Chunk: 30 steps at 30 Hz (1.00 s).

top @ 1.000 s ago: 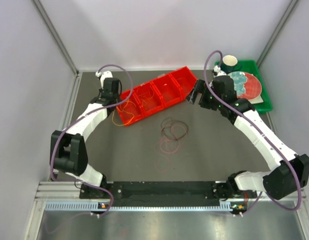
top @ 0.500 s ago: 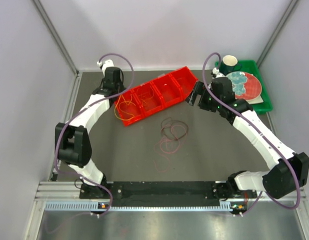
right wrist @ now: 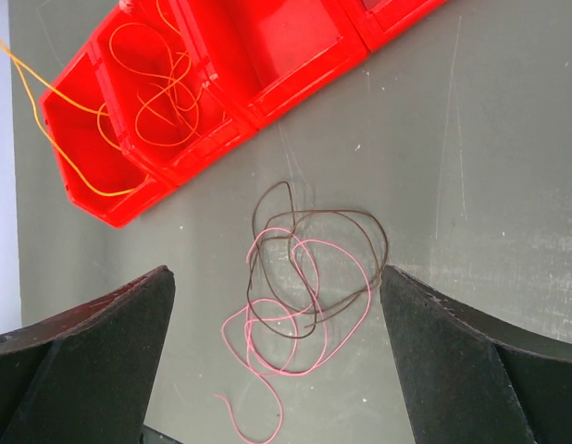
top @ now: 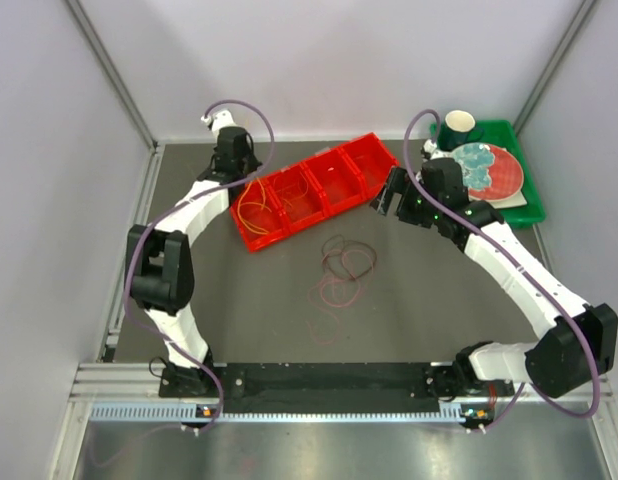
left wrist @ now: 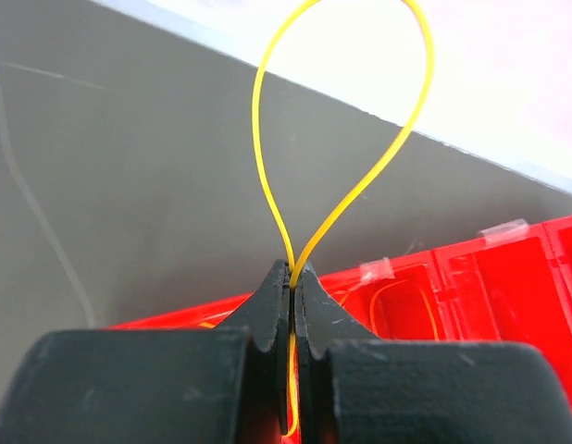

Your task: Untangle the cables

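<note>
My left gripper (left wrist: 293,270) is shut on a thin yellow cable (left wrist: 345,192), whose loop sticks out beyond the fingertips. In the top view this gripper (top: 243,176) hangs over the left end of the red bin (top: 361,160), and yellow wire (top: 255,206) lies in the left compartments. A tangle of a dark cable (top: 349,258) and a pink cable (top: 336,294) lies on the table in front of the bin. My right gripper (top: 387,192) is open and empty above the bin's right end. Its wrist view shows the dark cable (right wrist: 360,218) and pink cable (right wrist: 267,370) between the spread fingers (right wrist: 92,351).
The red bin (right wrist: 295,55) has several compartments and lies slanted at the back of the table. A green tray (top: 519,205) holding a red plate (top: 499,170) and a dark green cup (top: 457,126) stands at the back right. Walls enclose the back and sides.
My left gripper has moved back and right, carrying the yellow cable with it. The right arm has barely moved.
</note>
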Tool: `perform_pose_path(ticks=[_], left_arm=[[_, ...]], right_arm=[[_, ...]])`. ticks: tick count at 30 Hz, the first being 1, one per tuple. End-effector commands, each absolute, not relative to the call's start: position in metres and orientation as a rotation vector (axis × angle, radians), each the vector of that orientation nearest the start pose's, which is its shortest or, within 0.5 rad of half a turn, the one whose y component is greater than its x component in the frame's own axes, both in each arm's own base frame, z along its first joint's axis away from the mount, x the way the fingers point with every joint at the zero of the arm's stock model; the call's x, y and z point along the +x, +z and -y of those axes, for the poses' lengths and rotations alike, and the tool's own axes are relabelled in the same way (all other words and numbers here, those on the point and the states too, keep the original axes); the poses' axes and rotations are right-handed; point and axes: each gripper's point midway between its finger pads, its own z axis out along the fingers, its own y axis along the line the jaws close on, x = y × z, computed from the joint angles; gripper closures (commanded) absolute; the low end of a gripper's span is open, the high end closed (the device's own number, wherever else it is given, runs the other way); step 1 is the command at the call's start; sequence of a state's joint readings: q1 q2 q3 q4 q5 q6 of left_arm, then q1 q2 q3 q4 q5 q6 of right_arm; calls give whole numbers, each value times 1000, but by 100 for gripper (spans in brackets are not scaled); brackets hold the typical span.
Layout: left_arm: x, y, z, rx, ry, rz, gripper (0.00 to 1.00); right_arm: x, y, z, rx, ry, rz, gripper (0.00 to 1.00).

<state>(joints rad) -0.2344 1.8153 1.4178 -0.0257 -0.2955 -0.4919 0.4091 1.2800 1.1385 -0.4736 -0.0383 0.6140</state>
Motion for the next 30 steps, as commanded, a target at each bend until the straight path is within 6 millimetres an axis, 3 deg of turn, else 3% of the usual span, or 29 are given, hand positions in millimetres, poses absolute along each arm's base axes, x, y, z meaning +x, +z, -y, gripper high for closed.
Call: perform_pose_path(ticks=[1, 6, 11, 15, 18, 23, 26, 30], left_arm=[[555, 207, 104, -413, -282, -1828, 100], [553, 189, 102, -326, -311, -1839, 100], [521, 183, 92, -272, -296, -1862, 100], [501, 165, 94, -237, -307, -1919, 100], [495, 150, 96, -235, -315, -1959, 100], [498, 141, 101, -228, -328, -2013, 100], [498, 112, 97, -272, -284, -2106, 100], [494, 95, 98, -287, -289, -2153, 100]], right_arm=[[339, 241, -177, 214, 627, -2181, 9], [338, 240, -177, 211, 627, -2184, 9], [338, 240, -177, 218, 628, -2177, 9], [342, 239, -182, 206, 649, -2188, 9], [341, 241, -183, 208, 660, -2181, 9], [339, 244, -182, 208, 661, -2173, 9], [338, 245, -182, 204, 665, -2169, 9], [338, 246, -181, 201, 661, -2166, 9]])
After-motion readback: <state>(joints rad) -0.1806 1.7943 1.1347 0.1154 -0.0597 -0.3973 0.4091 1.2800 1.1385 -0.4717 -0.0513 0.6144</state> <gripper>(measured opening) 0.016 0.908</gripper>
